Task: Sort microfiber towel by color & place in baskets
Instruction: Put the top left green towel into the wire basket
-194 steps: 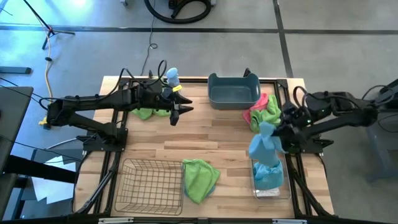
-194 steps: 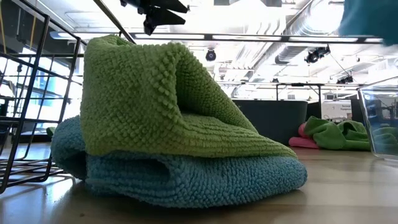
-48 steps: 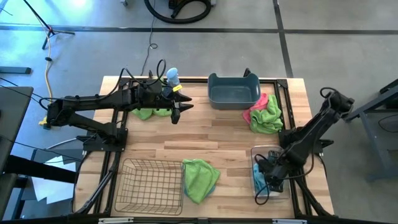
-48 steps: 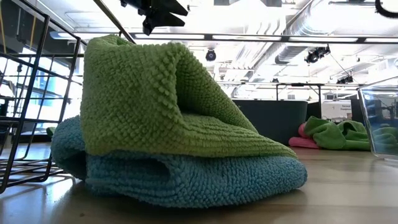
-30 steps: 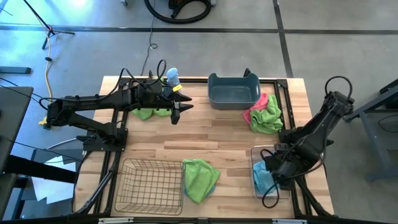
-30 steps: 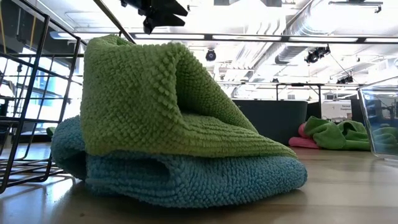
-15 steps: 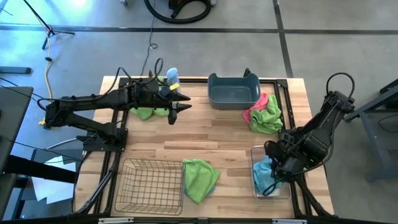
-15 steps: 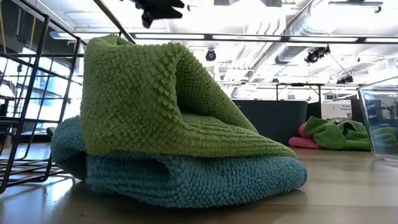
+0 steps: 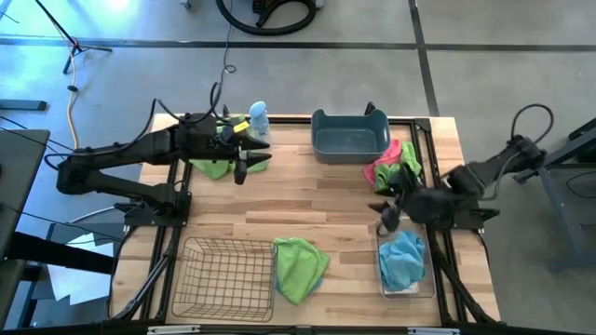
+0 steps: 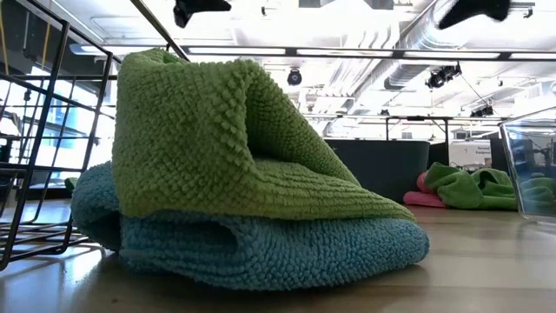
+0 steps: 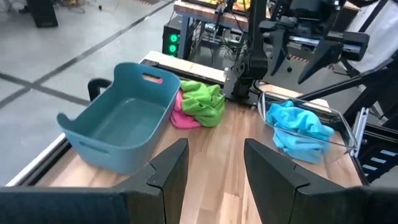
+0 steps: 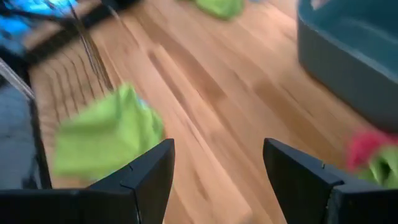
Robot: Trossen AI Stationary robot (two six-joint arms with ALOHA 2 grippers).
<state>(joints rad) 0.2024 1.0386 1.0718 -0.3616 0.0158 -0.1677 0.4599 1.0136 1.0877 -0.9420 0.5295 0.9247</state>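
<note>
**A:** How many baskets do you count on your counter (image 9: 307,200)?

**B:** You have three. The wire-mesh basket (image 9: 226,275) is a rectangular metal grid at the near left. The blue-grey plastic tub (image 9: 350,136) with handles sits at the far middle, smooth-walled. The clear plastic bin (image 9: 405,270) is rectangular and stands at the near right.

**A:** And the towels?

**B:** You can see one blue towel (image 9: 402,260) crumpled inside the clear bin. A green towel (image 9: 296,262) lies folded on a second blue towel (image 10: 261,248) just beside the wire-mesh basket; the low view shows their nubby, looped weave. A green-and-pink pile (image 9: 393,168) sits bunched next to the tub, and another green towel (image 9: 212,168) lies under your left arm. How many cloths each heap holds you cannot tell.

**A:** The pincers?

**B:** Your left pincer (image 9: 240,171) hangs over the far left of the counter, its fingers parted around nothing. Your right pincer (image 9: 388,219) hovers just beyond the clear bin, fingers spread wide, also holding nothing.

**A:** Anything else about?

**B:** A small spray bottle (image 9: 257,118) stands at the far edge beside your left arm. In the low view the green-and-blue stack fills most of the picture and hides the counter behind it.
</note>
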